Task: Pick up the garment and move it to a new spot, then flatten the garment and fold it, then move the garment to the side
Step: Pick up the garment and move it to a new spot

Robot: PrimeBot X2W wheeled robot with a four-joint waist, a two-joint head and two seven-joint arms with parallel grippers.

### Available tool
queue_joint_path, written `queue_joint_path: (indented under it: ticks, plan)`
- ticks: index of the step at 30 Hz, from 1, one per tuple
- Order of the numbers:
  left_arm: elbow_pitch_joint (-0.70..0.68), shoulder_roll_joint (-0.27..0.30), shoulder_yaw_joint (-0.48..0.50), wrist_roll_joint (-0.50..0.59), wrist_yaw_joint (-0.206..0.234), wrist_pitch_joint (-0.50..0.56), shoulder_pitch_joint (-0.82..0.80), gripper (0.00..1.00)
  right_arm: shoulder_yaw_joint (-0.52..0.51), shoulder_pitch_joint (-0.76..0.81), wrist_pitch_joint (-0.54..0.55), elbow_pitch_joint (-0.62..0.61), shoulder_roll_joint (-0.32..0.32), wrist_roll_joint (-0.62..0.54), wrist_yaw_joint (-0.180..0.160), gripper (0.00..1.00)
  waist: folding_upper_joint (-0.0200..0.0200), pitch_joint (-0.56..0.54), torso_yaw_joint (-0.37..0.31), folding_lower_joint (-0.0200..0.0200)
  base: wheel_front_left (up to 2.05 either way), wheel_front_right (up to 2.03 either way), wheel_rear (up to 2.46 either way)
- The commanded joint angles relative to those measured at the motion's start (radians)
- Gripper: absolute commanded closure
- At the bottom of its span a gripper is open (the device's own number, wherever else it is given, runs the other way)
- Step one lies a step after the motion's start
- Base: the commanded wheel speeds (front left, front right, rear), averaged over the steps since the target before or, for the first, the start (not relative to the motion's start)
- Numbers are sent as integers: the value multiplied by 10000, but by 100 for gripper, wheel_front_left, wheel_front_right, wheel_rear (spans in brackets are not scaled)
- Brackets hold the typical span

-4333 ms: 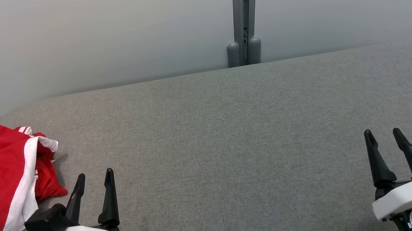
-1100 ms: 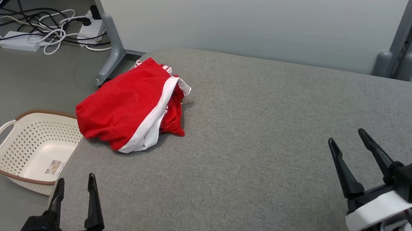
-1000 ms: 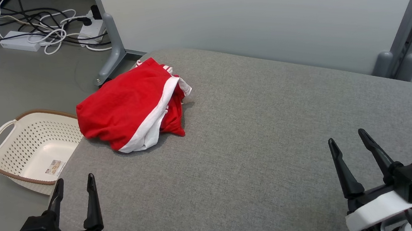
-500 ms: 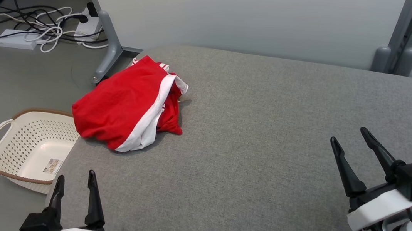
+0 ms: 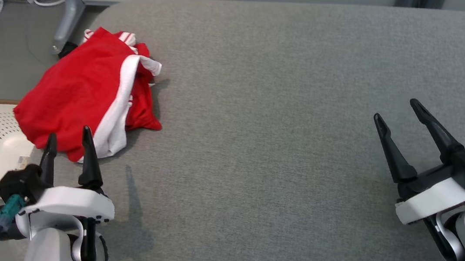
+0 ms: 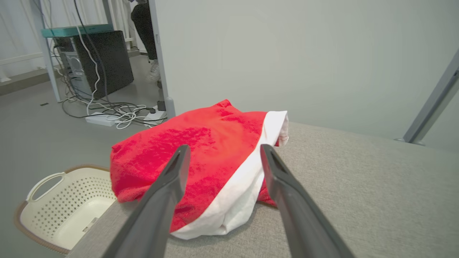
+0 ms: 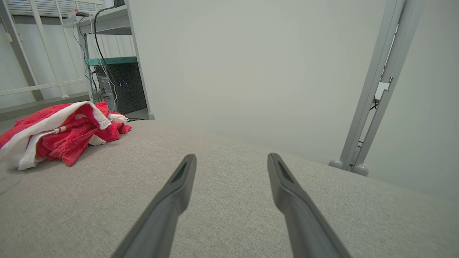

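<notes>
Garment (image 5: 80, 99), crumpled, red, white band

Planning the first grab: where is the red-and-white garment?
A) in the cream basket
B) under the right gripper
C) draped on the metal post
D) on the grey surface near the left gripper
D: the garment lies crumpled on the grey surface, just ahead of the open left gripper.
</notes>
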Motion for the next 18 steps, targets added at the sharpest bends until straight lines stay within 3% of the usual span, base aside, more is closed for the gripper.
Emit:
queue_joint_path:
  ticks: [1, 12, 14, 18]
  plan:
    - [320, 116, 20, -129, -75, -2, -408, 0, -21, -208, -52, -25, -104, -99, 9, 0, -1, 808, -656, 0, 0, 0, 0]
    - [4794, 1265, 105, -853, -120, 1082, -3047, 0, 64, -685, -50, -198, -271, -269, 6, 0, -1, 1925, -1360, 0, 0, 0, 0]
    - [5069, 1355, 57, -810, -97, 939, -3273, 100, 24, -686, -52, -172, -265, -280, 6, 0, -1, 1936, -1351, 0, 0, 0, 0]
    - [5325, 1410, -70, -710, -109, 484, -3443, 100, -63, -637, -51, -65, -211, -293, 6, 0, -1, 1791, -1276, 0, 0, 0, 0]
